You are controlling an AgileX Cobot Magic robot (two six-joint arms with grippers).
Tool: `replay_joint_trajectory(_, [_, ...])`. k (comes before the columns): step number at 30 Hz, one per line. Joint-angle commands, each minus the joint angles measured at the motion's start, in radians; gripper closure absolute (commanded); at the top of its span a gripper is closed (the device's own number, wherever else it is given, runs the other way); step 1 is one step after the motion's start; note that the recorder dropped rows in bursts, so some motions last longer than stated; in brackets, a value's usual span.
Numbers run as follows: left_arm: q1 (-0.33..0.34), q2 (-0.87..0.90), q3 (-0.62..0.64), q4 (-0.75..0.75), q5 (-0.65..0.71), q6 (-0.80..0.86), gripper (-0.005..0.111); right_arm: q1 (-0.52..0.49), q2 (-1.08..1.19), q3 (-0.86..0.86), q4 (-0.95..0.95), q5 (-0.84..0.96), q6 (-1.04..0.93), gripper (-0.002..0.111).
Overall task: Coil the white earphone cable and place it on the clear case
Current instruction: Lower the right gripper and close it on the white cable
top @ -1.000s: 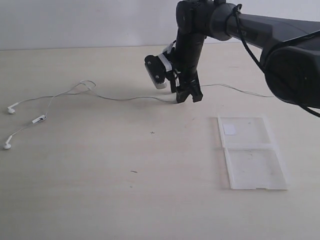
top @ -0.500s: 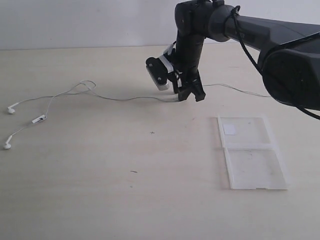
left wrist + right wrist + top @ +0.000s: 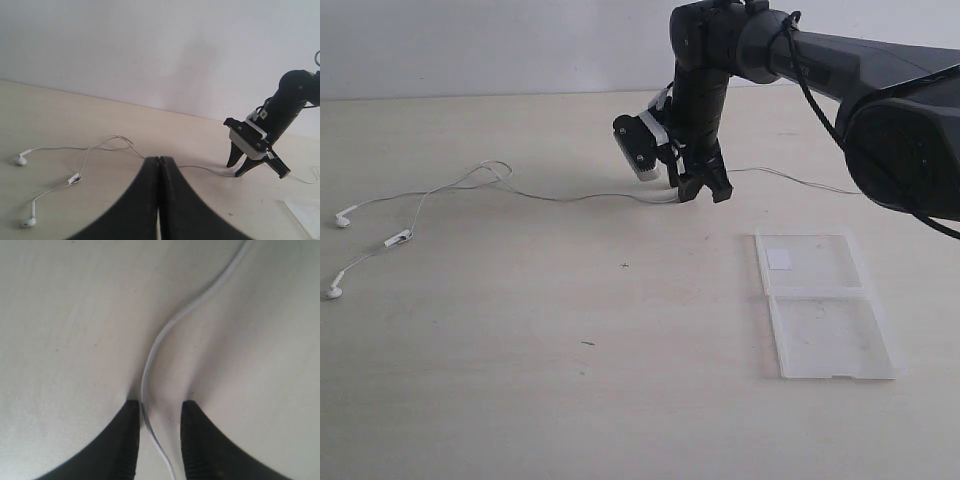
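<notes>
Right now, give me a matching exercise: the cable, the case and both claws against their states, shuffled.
1 cable
2 case
3 left claw
4 right claw

A shut, empty
B open, straddling the cable
C unfolded flat, nothing on it
D stretched out, uncoiled

Pairs: 1-D, 2-C, 3-A, 4-B.

It looks like a robotics lab bench: bare pale tabletop (image 3: 520, 400), blank white wall (image 3: 470, 40), black robot arm (image 3: 860, 60).
</notes>
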Motion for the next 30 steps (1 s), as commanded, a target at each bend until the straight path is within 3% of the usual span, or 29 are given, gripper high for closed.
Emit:
replay_joint_trajectory(1, [0.003,-0.007,0.001,0.005,-0.003,-0.006,0.107,-0.002,0.032,0.01,0.006,0.017,-0.009,0.083])
replay_joint_trajectory(7, [0.003,-0.007,0.001,0.005,-0.003,-0.006,0.107,-0.002,0.032,0.012,0.006,0.017,0.014,0.086])
replay_joint_trajectory(12, [0.003,-0.007,0.001,0.005,-0.003,-0.006,0.107,0.0,0.032,0.012,0.001,0.017,0.044,0.109])
replay_joint_trajectory(21, [0.003,-0.007,0.001,0.005,-0.003,-0.006,0.107,0.0,0.008,0.012,-0.026,0.017,0.115,0.108])
replay_joint_trajectory(30, [0.003,-0.007,0.001,0.005,-0.003,-0.006,0.107,0.0,-0.101,0.011,-0.029,-0.001,0.315,0.108])
